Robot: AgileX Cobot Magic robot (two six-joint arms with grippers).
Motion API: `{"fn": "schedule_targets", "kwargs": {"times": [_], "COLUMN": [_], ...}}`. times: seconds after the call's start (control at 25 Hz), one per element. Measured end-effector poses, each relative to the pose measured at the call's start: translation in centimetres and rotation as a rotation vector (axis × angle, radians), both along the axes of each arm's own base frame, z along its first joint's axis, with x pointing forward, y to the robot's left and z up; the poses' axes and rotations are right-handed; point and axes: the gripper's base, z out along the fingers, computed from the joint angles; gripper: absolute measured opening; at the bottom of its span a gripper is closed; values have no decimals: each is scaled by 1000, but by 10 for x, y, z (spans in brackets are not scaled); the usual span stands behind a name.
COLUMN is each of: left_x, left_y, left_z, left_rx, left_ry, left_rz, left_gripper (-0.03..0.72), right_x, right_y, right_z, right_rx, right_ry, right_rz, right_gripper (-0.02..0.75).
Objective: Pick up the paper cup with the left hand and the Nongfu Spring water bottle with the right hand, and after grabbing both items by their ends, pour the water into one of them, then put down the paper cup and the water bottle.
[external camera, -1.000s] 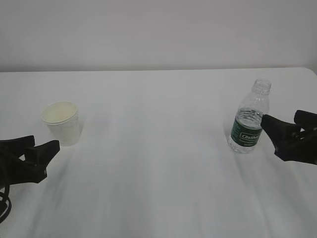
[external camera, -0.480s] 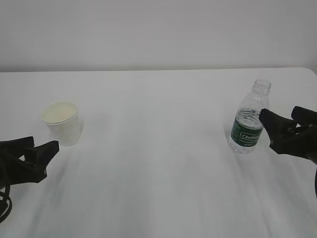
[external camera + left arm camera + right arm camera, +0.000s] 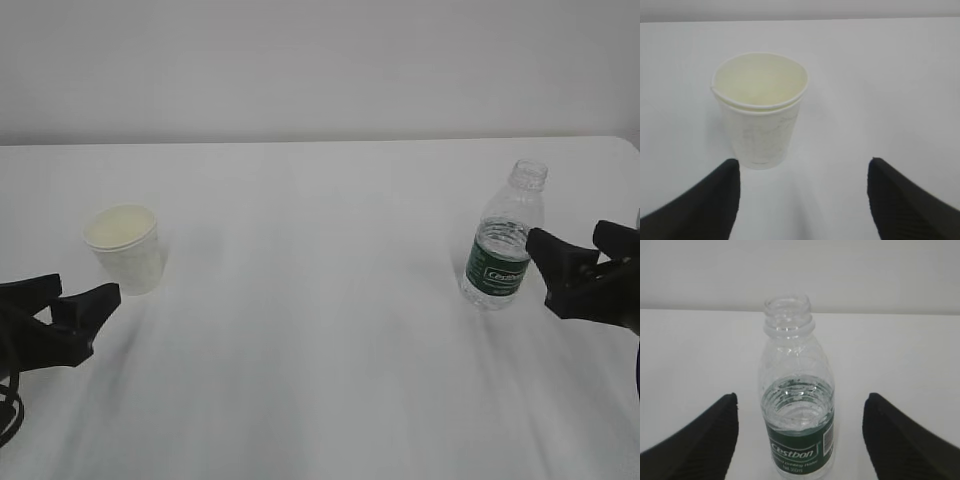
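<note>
White covered nearly everything: the tabletop (image 3: 320, 300) was a plain white sheet running back to a pale wall. On its left side stood the paper cup (image 3: 125, 247), upright and open-mouthed, its inside cream-coloured and, as far as the left wrist view showed, dry. That closer view also revealed a second rolled rim just under the top one on the near side, as though two cups sat nested. The left tool (image 3: 70, 295) hovered low in front of the cup and slightly toward the camera, its two black fingers (image 3: 700, 205) spread wide and clear of the cup wall; the cup stood just beyond the fingertips, nearer the left one than the middle of the gap, and nothing was gripped. On the right side of the tabletop the C'estbon water bottle (image 3: 505, 250) stood upright with no cap on its neck, its dark green label wrapped round the lower body and the water (image 3: 797, 405) reaching a little above that label, less than half the bottle's height. The right tool (image 3: 582, 250) sat just beside the bottle on its right, likewise released, with its black fingers (image 3: 695, 440) parted. From the right wrist view the bottle stood centred between them but past their tips, untouched. Cup and bottle rested well apart, with bare tabletop between.
</note>
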Motion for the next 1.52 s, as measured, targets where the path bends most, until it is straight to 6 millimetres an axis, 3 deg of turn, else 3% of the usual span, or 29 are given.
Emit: {"fn": "schedule_targets", "kwargs": {"times": [0.4,0.64,0.92,1.08,1.32,1.52], "left_x": [7,10,10,10,10,10], "left_y": [-2,-3,-3,-3,-3,-3], "left_z": [4,6,6,6,6,6], "left_rx": [-8,-11,-11,-11,-11,-11], "left_ry": [-29,-40,-40,-40,-40,-40], "left_rz": [0,0,0,0,0,0], "left_gripper": [591,590,590,590,589,589], "right_x": [4,4,20,33,36,51], "right_y": [3,3,9,14,11,12], "right_z": [-28,-50,-47,-57,-62,-64], "right_rx": [-14,-26,-41,-50,-48,-42], "right_ry": [79,162,113,120,137,114], "right_rz": [22,28,78,105,65,47], "right_gripper": [594,649,658,658,659,659]}}
